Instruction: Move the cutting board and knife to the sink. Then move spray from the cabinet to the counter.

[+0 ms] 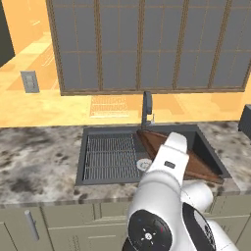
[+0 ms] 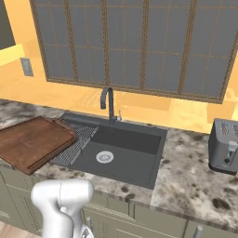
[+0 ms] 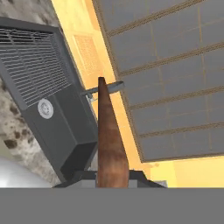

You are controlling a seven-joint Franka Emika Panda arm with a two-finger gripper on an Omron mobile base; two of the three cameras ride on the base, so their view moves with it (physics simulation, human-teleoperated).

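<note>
One toaster (image 2: 224, 145) beside the sink (image 2: 135, 160), right base view.

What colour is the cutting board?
Reddish-brown wood; the cutting board shows best in the right base view.
</note>
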